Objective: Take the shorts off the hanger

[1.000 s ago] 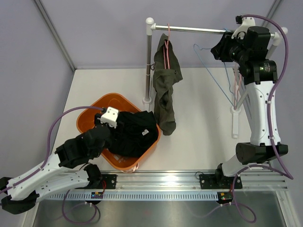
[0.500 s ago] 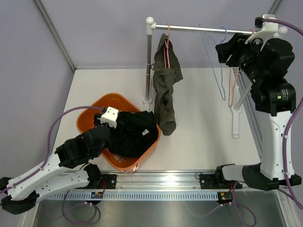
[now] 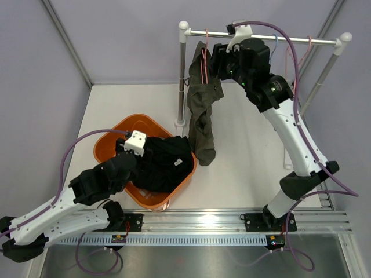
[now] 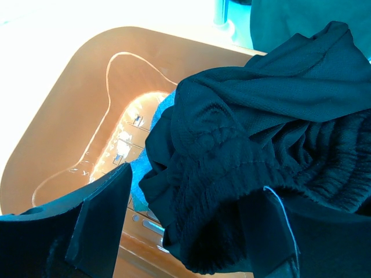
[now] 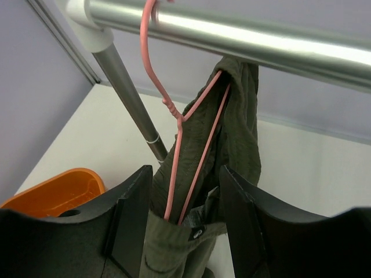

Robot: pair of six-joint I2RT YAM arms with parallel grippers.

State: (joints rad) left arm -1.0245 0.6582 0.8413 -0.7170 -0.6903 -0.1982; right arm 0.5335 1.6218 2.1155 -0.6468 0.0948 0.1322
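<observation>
Olive green shorts hang from a pink hanger at the left end of the metal rail. My right gripper is open just right of them. In the right wrist view its fingers stand on either side of the hanger and the waistband of the shorts, with the gripper not closed on anything. My left gripper is open over the orange bin, where black shorts lie. In the left wrist view the black shorts bulge between the gripper's spread fingers.
Empty blue and pink hangers hang on the right part of the rail. The rack's left post stands right beside the olive shorts, and its right post slants down at the right. Purple walls enclose the white table.
My right arm has swung left along the rail from the empty hangers at the right end to the hanger with the olive shorts. My left arm has not moved.
</observation>
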